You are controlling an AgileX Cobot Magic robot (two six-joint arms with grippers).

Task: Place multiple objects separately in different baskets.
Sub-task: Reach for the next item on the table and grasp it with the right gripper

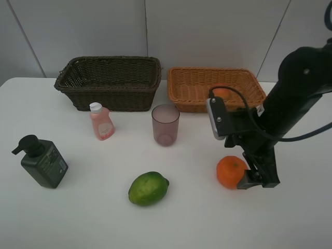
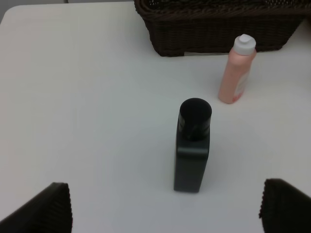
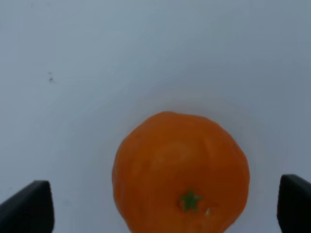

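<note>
Counts: 2 wicker baskets: dark brown basket (image 1: 109, 97), orange-tan basket (image 1: 193, 89). 2 bottles: dark green pump bottle (image 1: 44, 163), pink white-capped bottle (image 1: 101, 123). 1 purplish cup (image 1: 165, 125). 3 fruit: orange (image 1: 230, 171), green citrus (image 1: 148, 188), partly hidden reddish-orange fruit (image 1: 221, 95).

cup (image 1: 165, 124) stands before the baskets (image 1: 109, 97), lime (image 1: 148, 188) left of orange (image 1: 230, 170).

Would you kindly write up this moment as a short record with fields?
Right hand: open, fingers either side of the orange, not gripping it
Left hand: open, pump bottle in front of it
Tan basket: holds a peach-like fruit, partly hidden by the arm
Dark basket: behind the pink bottle
On the table: pump bottle, pink bottle, cup, green fruit, orange
</note>
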